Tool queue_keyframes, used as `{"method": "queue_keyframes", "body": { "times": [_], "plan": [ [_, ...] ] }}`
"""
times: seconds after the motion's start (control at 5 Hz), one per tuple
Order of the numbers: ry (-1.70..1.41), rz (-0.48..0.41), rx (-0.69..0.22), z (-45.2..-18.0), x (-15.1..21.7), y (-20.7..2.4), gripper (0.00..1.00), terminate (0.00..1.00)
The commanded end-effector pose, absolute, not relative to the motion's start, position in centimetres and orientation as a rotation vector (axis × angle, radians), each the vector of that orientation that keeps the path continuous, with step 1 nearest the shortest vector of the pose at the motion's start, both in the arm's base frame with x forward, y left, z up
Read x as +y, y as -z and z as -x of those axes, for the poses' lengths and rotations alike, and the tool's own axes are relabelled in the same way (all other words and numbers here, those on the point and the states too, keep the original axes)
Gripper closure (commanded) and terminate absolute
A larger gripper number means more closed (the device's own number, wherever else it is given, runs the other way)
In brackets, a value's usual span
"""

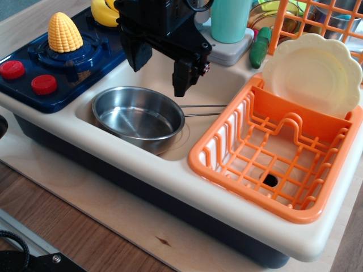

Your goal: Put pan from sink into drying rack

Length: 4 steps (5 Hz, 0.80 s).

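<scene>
The shiny round steel pan [138, 117] lies in the cream sink [224, 85], its two-wire handle [204, 110] pointing right toward the orange drying rack [278, 153]. My black gripper [160, 71] hangs above the back of the sink, over the pan's far rim. Its two fingers are spread apart and hold nothing. The rack sits in the right part of the basin, with a hole in its floor and upright dividers.
A cream scalloped plate [313, 72] stands at the rack's back. A blue toy stove [57, 62] with a yellow corn cob [64, 33] and red knobs is at left. A teal cup [231, 20], a green vegetable [261, 45] and a tall orange lattice [323, 20] stand behind.
</scene>
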State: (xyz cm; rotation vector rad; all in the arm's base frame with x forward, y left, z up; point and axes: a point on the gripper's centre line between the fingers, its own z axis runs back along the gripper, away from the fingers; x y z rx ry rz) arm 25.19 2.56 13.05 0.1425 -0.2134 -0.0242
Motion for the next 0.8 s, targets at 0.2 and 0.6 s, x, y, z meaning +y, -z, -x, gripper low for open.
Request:
{"method": "queue_keyframes", "body": {
  "times": [0.2,0.6],
  "plan": [
    [0.17,-0.177,-0.26,-25.0,2.1,-13.6,0.0,0.0],
    [0.339,-0.142,-0.307,-22.8,0.7,-12.8,0.0,0.0]
  ]
}}
